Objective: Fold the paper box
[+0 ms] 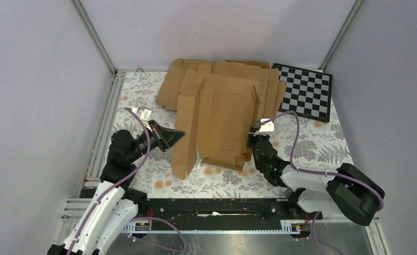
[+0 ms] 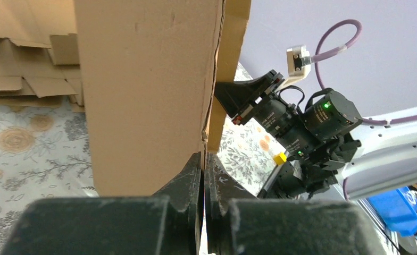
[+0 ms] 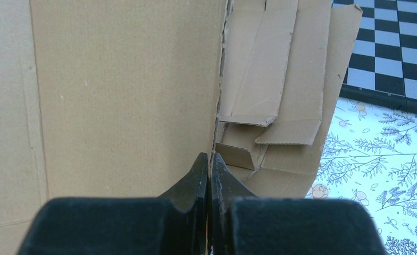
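The paper box (image 1: 222,119), a creased brown cardboard sheet, lies mid-table with its long left panel (image 1: 186,130) folded upright. My left gripper (image 1: 177,136) is shut on that panel's edge; the left wrist view shows the cardboard wall (image 2: 148,79) running down between its fingertips (image 2: 202,159). My right gripper (image 1: 253,139) is shut on the box's right side flap. In the right wrist view that flap (image 3: 126,90) stands edge-on, pinched between the tips (image 3: 210,159).
A pile of flat cardboard blanks (image 1: 196,74) lies behind the box, and shows in the right wrist view too (image 3: 281,79). A black-and-white checkerboard (image 1: 305,90) sits at the back right. The floral tablecloth (image 1: 313,143) covers the table. Grey walls close in the sides.
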